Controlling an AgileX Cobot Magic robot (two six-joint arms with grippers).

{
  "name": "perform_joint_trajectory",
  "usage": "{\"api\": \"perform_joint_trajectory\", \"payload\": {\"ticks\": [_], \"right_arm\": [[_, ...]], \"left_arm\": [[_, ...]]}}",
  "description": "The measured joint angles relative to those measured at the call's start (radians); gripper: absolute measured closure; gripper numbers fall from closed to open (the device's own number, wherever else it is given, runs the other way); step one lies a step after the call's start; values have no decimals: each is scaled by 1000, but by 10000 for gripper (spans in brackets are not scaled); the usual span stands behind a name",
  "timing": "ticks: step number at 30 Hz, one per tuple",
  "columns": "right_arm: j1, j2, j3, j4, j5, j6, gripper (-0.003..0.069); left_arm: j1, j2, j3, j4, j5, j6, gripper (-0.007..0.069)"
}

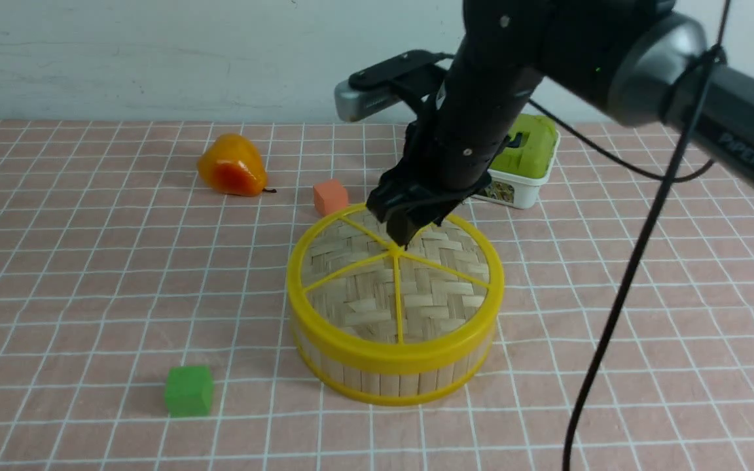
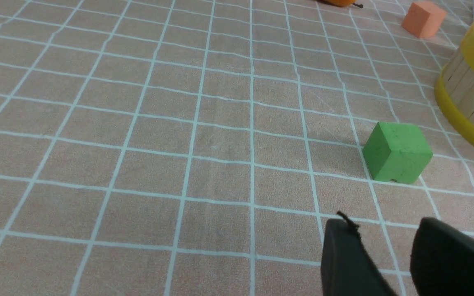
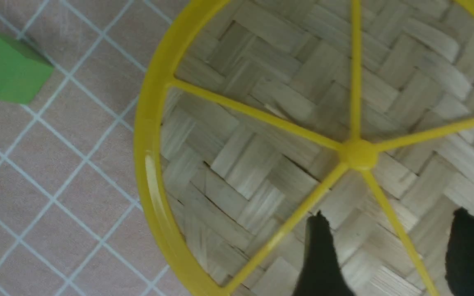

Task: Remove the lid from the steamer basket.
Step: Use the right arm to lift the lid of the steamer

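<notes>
Nearest the camera, a green cube sits on the pink grid tablecloth, to the near left of the steamer basket and well apart from it. The left gripper hangs low over the cloth on the near side of that cube. Its two dark fingers are parted with bare cloth between them, gripping nothing. The steamer basket stands upright on the cloth, its slat wall showing between the yellow rims. The lid lies flat on top of it, seated all round, with woven bamboo showing under five yellow spokes. The right gripper reaches down over the middle of the lid, at the centre knob. In the right wrist view its jaws stand apart with one spoke running between them, the knob lies just beyond the fingertips, and nothing is clamped. Whether the tips touch the weave cannot be told. Just behind the basket, to its far left, rests an orange cube. Farther left of that lies an orange pear on its side. Behind the basket to the right, partly hidden by the right arm, stands a white box with a green lid.
</notes>
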Motion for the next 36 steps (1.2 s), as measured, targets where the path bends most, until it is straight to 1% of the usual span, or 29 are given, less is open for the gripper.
{"api": "perform_joint_trajectory", "payload": {"ticks": [2, 5, 9, 13, 20, 22, 24, 25, 26, 30, 36], "right_arm": [[12, 21, 0, 3, -47, 15, 236], [18, 35, -1, -8, -101, 47, 232], [18, 56, -2, -74, -144, 111, 261], [18, 70, -2, -91, -144, 127, 292], [18, 104, -2, -68, -136, 130, 385], [18, 105, -2, -63, -128, 130, 440], [18, 105, -2, -62, -121, 130, 527], [18, 105, -2, -62, -121, 130, 527], [18, 105, -2, -61, -121, 130, 582], [18, 105, -13, -61, -106, 127, 579], [18, 73, -95, -73, -4, 87, 579]], "left_arm": [[0, 0, 0, 0, 0, 0, 385], [0, 0, 0, 0, 0, 0, 385], [0, 0, 0, 0, 0, 0, 385], [0, 0, 0, 0, 0, 0, 385], [0, 0, 0, 0, 0, 0, 385], [0, 0, 0, 0, 0, 0, 385], [0, 0, 0, 0, 0, 0, 385], [0, 0, 0, 0, 0, 0, 385], [0, 0, 0, 0, 0, 0, 385], [0, 0, 0, 0, 0, 0, 385], [0, 0, 0, 0, 0, 0, 385]]}}
